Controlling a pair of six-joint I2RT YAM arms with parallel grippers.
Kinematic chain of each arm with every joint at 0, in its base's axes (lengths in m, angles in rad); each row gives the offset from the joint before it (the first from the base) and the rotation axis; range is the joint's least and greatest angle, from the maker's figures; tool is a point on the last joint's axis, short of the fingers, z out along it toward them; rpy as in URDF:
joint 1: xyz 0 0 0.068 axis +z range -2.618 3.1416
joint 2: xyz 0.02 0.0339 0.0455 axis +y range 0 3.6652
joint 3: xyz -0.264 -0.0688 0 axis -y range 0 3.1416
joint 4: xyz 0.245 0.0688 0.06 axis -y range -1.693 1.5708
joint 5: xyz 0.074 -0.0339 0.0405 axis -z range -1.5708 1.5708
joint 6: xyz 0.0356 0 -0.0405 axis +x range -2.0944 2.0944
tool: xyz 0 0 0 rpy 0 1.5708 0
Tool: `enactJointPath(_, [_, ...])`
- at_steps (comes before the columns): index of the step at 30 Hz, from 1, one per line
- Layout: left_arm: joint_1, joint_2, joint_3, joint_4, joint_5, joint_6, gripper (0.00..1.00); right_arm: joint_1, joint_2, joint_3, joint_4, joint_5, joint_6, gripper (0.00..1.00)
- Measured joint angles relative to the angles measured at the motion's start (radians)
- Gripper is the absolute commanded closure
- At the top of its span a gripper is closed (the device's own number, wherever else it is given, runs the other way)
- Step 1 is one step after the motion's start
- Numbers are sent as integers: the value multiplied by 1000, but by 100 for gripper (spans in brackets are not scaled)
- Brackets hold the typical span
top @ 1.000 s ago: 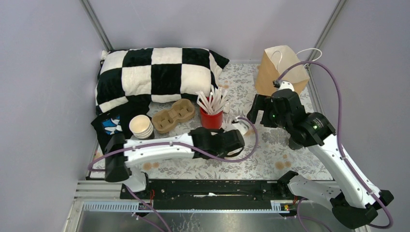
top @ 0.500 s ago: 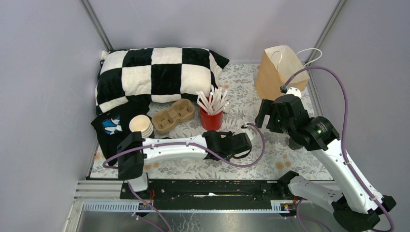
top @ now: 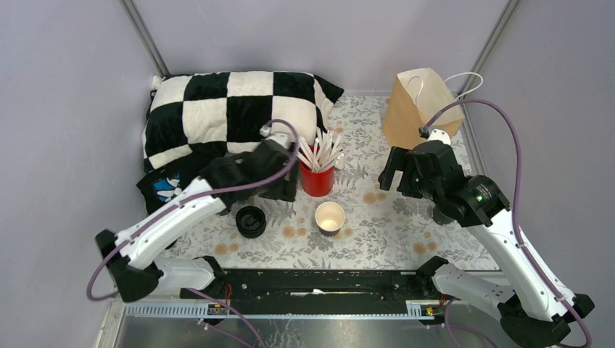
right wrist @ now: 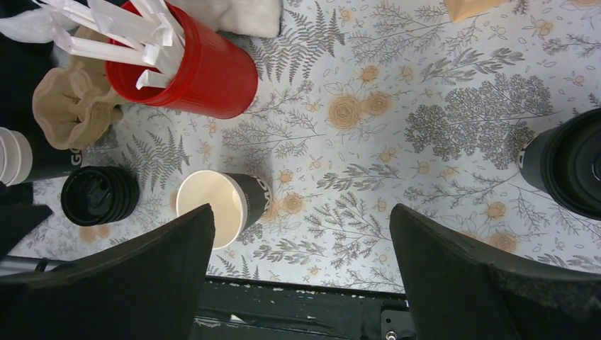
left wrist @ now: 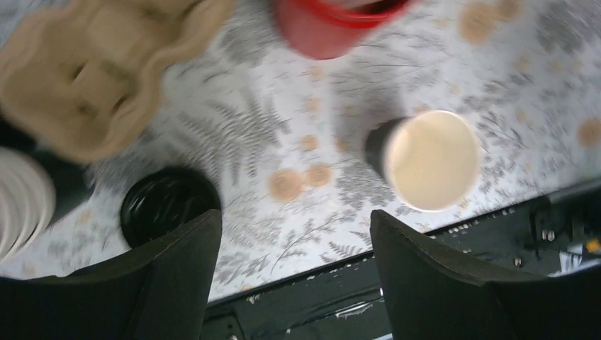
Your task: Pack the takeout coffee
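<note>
One takeout coffee cup [top: 330,217], dark-sided and white inside, stands upright without a lid on the flowered cloth, also seen in the left wrist view [left wrist: 432,159] and the right wrist view [right wrist: 220,205]. A second dark cup with a black lid [right wrist: 567,166] stands at the right edge of the right wrist view. My left gripper [top: 281,185] hovers open and empty beside the red cup, behind and left of the lidless cup; between its fingertips [left wrist: 294,227] only cloth shows. My right gripper [top: 391,172] hangs open and empty [right wrist: 301,219] above the cloth, right of the lidless cup.
A stack of black lids [top: 251,221] lies left of the open cup. A red cup of white sticks [top: 317,177], a tan cup carrier [left wrist: 92,64], stacked cream cups [right wrist: 14,156], a checkered pillow [top: 232,109] and a paper bag [top: 420,105] stand further back.
My left gripper has opened, let go of the lidless cup and pulled up and back to the left. The cup now stands alone. The right arm has barely shifted.
</note>
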Motion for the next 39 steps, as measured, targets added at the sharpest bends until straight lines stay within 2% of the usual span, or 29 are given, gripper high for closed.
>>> enactJointPath(3, [204,-94,-90,-51,58,-36,16,0,5,-1,14,-15,-1,0])
enactJointPath(6, [261,-67,-148,-100,124,-35,17,0,15,-1,30,-36,-4,0])
enactJointPath(12, [320,74,-281,-102,182,-2,41,0,35,-6,56,-66,-8,0])
enactJointPath(14, [333,100,-305,-100,183,12,51,0,35,-10,57,-71,-8,0])
enactJointPath(16, [339,123,-318,-93,173,30,55,0,35,-11,59,-81,-8,0])
enactJointPath(29, [339,182,-331,-27,149,82,63,0,35,-13,59,-90,-8,0])
enactJointPath(39, [340,193,-344,-19,137,95,74,0,34,-13,59,-91,-8,1])
